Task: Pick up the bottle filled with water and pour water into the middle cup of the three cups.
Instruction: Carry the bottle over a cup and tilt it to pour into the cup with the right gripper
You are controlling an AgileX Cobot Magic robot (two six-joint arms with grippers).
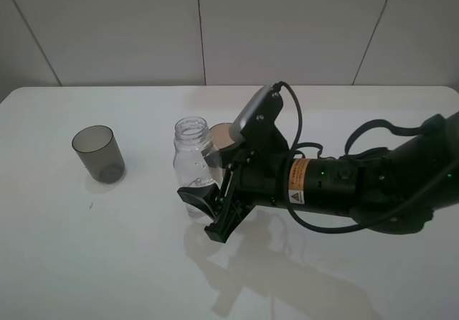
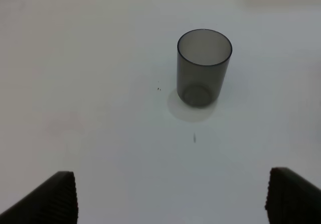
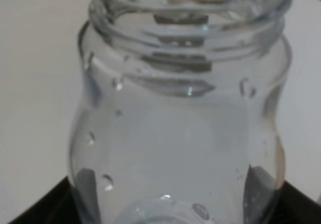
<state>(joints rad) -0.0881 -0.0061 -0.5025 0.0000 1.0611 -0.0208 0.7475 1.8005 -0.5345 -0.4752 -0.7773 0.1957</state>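
Observation:
The clear uncapped bottle (image 1: 192, 155) is upright, near the middle of the white table. My right gripper (image 1: 206, 212) has its fingers on either side of the bottle's lower body. The bottle fills the right wrist view (image 3: 180, 118), with one dark fingertip (image 3: 47, 206) at each side. I cannot tell whether they touch it. Only the rim of the amber-brown middle cup (image 1: 220, 135) shows behind the bottle and wrist. The dark grey cup (image 1: 98, 153) stands far left and also shows in the left wrist view (image 2: 203, 68). The mauve-pink cup is hidden. My left gripper (image 2: 170, 204) is open and empty, short of the grey cup.
The right arm (image 1: 344, 184) lies across the right half of the table (image 1: 107, 262) with its cables, and hides what is behind it. A tiled wall (image 1: 215, 26) rises behind the table's far edge.

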